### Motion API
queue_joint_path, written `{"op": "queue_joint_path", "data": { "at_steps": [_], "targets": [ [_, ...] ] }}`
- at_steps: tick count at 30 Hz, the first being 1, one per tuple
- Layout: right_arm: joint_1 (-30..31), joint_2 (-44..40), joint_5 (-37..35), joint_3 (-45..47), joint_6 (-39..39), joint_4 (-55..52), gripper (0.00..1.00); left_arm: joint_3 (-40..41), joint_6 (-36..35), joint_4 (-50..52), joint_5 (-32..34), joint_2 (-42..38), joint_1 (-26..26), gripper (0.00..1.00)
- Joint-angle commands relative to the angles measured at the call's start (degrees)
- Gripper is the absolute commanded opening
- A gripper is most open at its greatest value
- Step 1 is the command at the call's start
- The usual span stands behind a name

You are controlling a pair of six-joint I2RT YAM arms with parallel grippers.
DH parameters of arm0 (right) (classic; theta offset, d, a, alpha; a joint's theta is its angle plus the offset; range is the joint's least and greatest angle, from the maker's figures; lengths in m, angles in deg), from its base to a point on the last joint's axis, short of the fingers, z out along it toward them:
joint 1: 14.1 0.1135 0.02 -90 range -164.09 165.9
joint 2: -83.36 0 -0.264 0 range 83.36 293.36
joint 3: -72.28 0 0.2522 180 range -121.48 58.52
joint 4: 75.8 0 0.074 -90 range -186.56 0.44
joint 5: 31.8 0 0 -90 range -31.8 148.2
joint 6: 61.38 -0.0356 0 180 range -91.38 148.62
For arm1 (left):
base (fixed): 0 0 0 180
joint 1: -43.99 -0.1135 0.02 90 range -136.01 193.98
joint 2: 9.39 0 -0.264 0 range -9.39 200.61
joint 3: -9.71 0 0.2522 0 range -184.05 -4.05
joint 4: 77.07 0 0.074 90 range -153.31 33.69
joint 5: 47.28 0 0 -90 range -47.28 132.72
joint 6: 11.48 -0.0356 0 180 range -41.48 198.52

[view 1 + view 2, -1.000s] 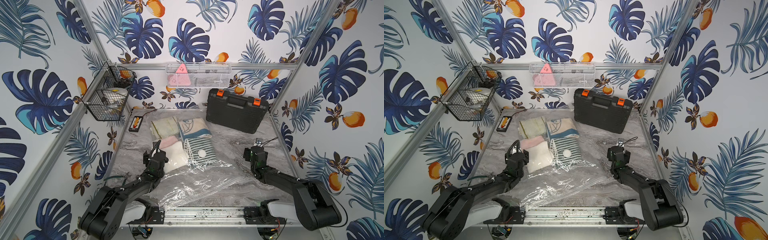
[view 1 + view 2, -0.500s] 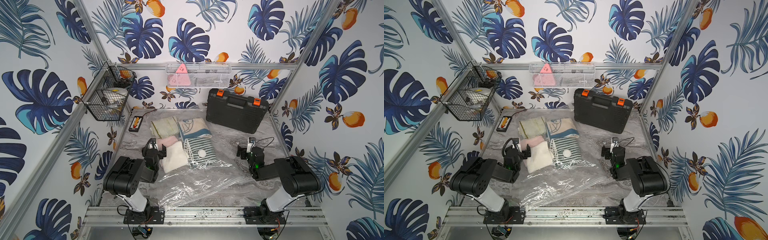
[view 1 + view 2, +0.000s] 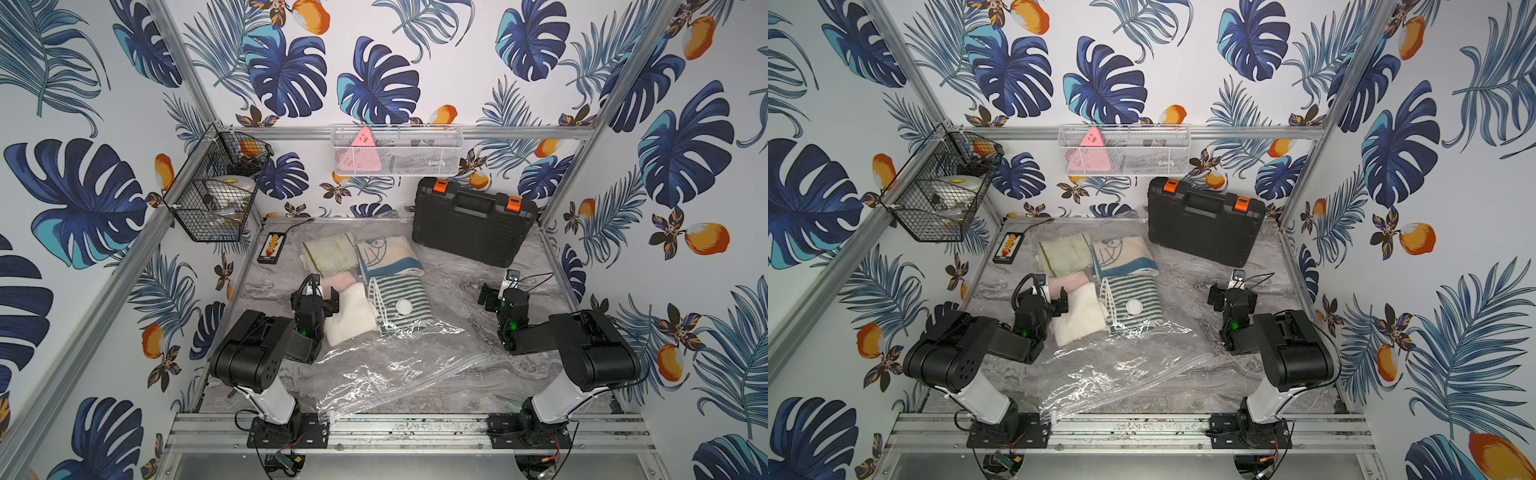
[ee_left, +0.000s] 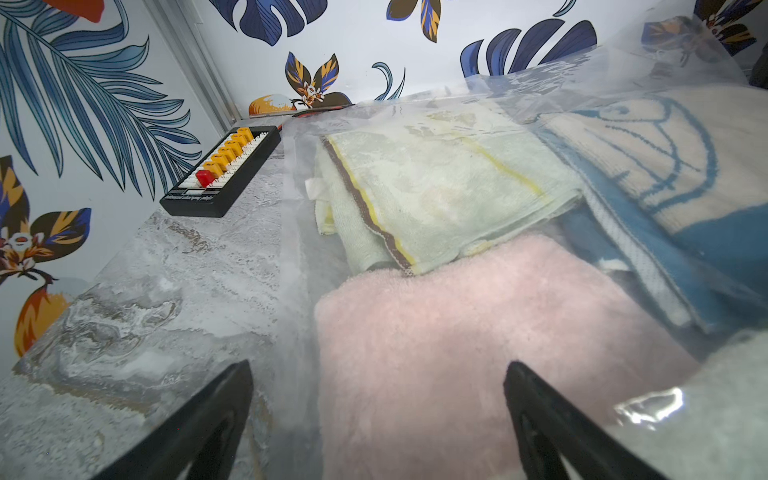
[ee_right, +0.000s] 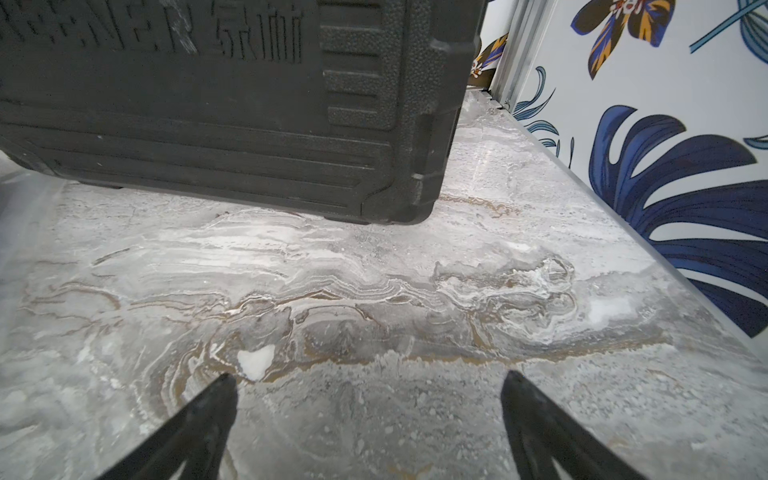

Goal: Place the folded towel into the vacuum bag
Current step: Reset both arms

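**A:** While the marble table point(image 3: 478, 374) fills the lower middle of both top views, what is the biggest thing lying on it?

**B:** The vacuum bag point(image 3: 374, 374). Its clear, crinkled film runs from the lower centre up to the middle of the frame. The near end is flat and the far end bulges with towels. At the upper right of the table a black tool case point(image 3: 473, 224) sits by the back wall.

**A:** And the folded cream towel point(image 3: 349, 318)?

**B:** It's left of centre, touching the pink towel point(image 3: 332, 283) above it in the frame and lying just beside the striped towel point(image 3: 415, 291) on its right. The left wrist view shows glossy film across its corner, so it looks to be under the plastic. How far inside it is, I cannot tell.

**A:** What about the left gripper point(image 3: 321, 297)?

**B:** It's just left of that towel, jaws spread wide with nothing between them. In its wrist view the two black fingers point(image 4: 216, 415) straddle the bag's side edge, with the pink towel ahead. I cannot tell whether the tips touch the film.

**A:** And the right gripper point(image 3: 496, 296)?

**B:** It's right of centre, well apart from the bag. It is agape too and empty, over bare marble, facing the case.

**A:** What's the smallest thing?

**B:** The round white valve cap point(image 3: 402, 306), on the film over the striped towel.
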Motion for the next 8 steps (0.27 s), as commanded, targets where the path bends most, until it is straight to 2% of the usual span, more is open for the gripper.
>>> {"op": "queue_joint_path", "data": {
  "at_steps": [1,8],
  "targets": [
    [0.0,0.0,-0.8,-0.2,-0.3,0.4,1.00,0.1,-1.0,-2.1,1.2,0.1,0.1,0.99],
    [0.0,0.0,-0.8,-0.2,-0.3,0.4,1.00,-0.3,-0.6,-1.4,0.8,0.1,-0.3,0.99]
  ]
}}
